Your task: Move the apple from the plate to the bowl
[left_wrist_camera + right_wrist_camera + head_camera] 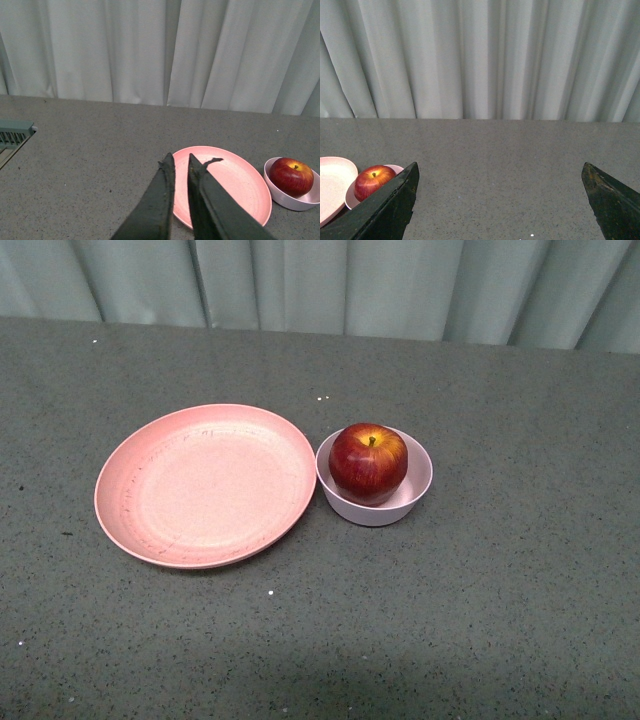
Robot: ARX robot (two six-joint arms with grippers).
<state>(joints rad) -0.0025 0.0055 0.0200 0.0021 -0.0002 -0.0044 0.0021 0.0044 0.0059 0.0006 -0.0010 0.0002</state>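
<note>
The dark-red apple [368, 461] sits inside the small pale-pink bowl [412, 502], stem up. The wide salmon-pink plate [205, 484] lies empty just left of the bowl, almost touching it. Neither gripper shows in the front view. In the left wrist view my left gripper [179, 161] is shut and empty, raised above the table on the near side of the plate [235, 187], with the apple [291, 176] in the bowl [290, 201] beyond it. In the right wrist view my right gripper [500, 172] is wide open and empty, well away from the apple [373, 181] and bowl [351, 199].
The grey speckled table [520, 590] ends at a pale curtain [330, 285] along the back. A grey-green vented object [14, 134] lies at the table's edge in the left wrist view. The plate's rim [331, 185] shows in the right wrist view.
</note>
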